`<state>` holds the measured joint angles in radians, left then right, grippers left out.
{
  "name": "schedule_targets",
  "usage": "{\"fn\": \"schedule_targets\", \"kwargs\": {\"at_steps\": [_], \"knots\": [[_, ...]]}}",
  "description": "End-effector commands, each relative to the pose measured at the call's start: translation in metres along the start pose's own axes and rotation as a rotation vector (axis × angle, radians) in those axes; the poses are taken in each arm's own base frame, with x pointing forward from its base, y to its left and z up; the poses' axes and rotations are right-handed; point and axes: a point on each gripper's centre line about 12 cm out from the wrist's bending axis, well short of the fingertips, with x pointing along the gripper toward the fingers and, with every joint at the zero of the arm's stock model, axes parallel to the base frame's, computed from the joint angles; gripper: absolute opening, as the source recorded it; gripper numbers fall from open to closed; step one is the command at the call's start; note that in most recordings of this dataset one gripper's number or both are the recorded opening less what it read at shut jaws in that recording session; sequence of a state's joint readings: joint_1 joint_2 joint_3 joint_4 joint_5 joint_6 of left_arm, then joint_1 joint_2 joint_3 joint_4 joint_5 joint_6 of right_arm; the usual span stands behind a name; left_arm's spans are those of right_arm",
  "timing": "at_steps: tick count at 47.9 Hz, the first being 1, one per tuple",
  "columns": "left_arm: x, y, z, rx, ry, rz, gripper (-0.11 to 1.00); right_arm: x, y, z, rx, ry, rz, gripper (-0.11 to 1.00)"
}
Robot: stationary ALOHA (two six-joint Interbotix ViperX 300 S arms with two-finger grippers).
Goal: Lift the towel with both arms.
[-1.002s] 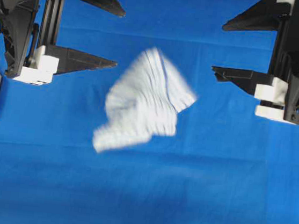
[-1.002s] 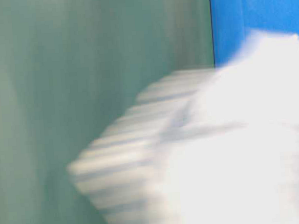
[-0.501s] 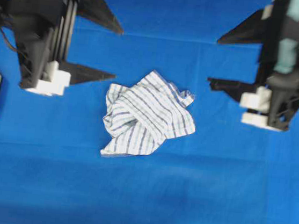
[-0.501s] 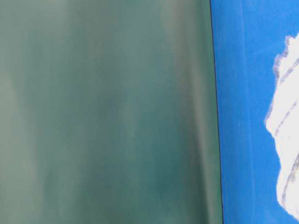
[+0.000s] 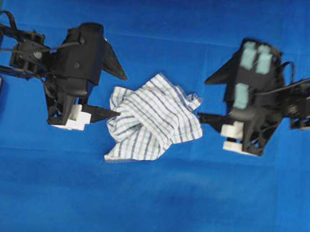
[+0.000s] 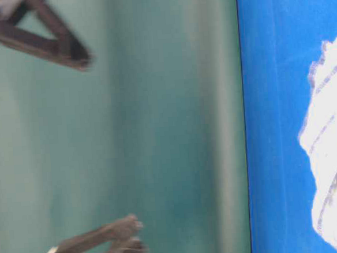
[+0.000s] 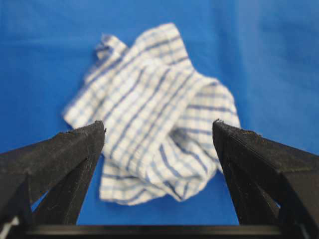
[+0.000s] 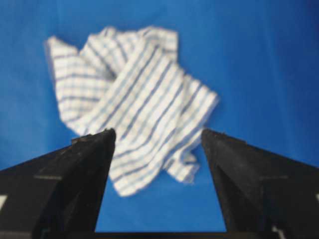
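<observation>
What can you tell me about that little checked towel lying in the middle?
The towel is a small white cloth with thin blue and grey checked stripes, soft and thin by its look. It lies crumpled and folded over itself on the blue cloth surface, not spread flat. The left end effector and the right end effector flank it with jaws open; seen from above, one finger tip of each reaches its edge, but neither grips it and it is not yet lifted.

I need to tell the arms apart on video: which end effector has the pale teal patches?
The right end effector, right of the towel in the overhead view. Its housing carries three pale teal patches; the left end effector is black with only a white block.
</observation>
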<state>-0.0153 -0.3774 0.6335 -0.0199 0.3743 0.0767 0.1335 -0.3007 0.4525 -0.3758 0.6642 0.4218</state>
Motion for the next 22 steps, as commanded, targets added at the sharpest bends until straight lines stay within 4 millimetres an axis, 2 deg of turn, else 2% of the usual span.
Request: {"fn": "schedule_targets", "kwargs": {"at_steps": [1,12,22], "knots": [[0.005,-0.001,-0.004,0.001,-0.011,0.0,0.93,0.006,0.004,-0.001,0.001,-0.02,0.018,0.68],[0.032,-0.005,-0.034,0.006,0.052,-0.009,0.93,0.048,0.013,-0.031,0.001,0.051,0.039,0.68],[0.059,-0.012,-0.058,0.016,0.094,-0.024,0.93,0.079,0.021,-0.054,-0.005,0.105,0.055,0.68]]}}
